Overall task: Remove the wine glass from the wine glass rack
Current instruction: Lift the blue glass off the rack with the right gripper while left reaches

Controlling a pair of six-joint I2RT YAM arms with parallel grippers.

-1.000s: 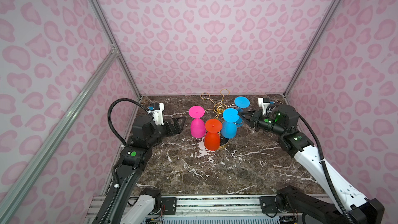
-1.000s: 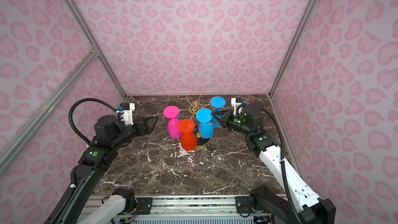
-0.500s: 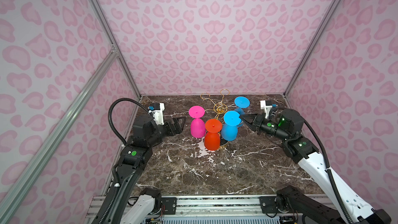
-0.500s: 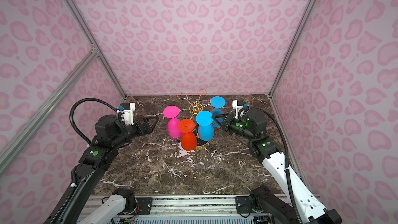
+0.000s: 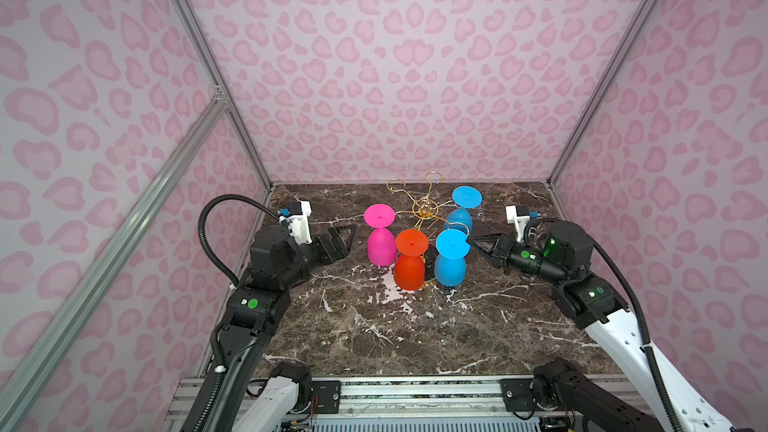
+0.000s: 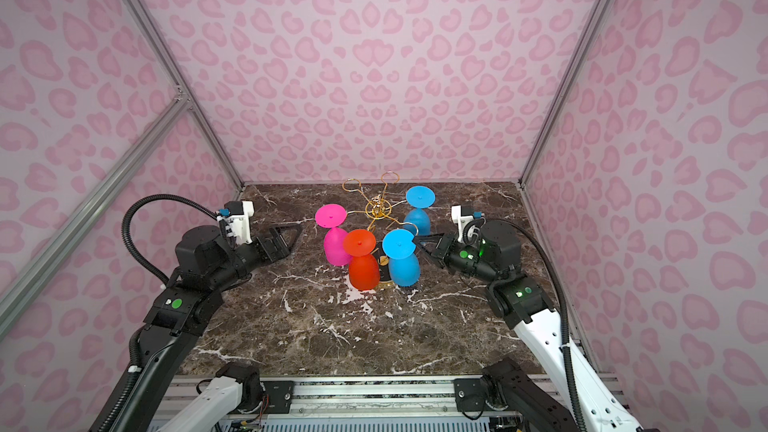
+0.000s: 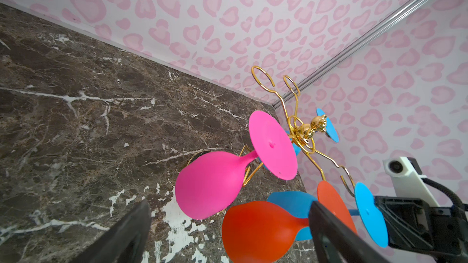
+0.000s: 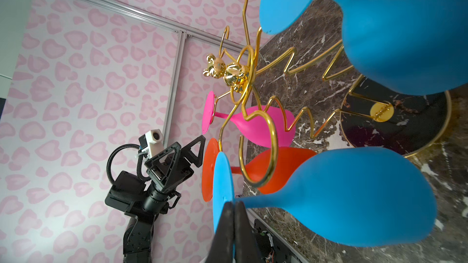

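Note:
The gold wire wine glass rack (image 5: 424, 209) (image 6: 377, 209) stands on its black round base (image 8: 395, 127) at the back middle of the table. My right gripper (image 5: 471, 243) (image 8: 234, 204) is shut on the foot rim of the near blue wine glass (image 5: 449, 268) (image 6: 404, 270) (image 8: 354, 198), which hangs bowl down. In the right wrist view its stem lies just outside an empty gold loop (image 8: 258, 158). My left gripper (image 5: 345, 238) (image 7: 229, 206) is open and empty, left of the pink glass (image 5: 380, 247).
A pink glass (image 7: 210, 185), an orange glass (image 5: 409, 270) and a second blue glass (image 5: 459, 218) hang bowl down on the rack. Two empty loops (image 5: 415, 180) point toward the back wall. Pink walls close in the brown marble tabletop (image 5: 374, 326).
My right arm has moved toward the front, carrying the near blue glass slightly outward from the rack. The left arm has shifted slightly to the left.

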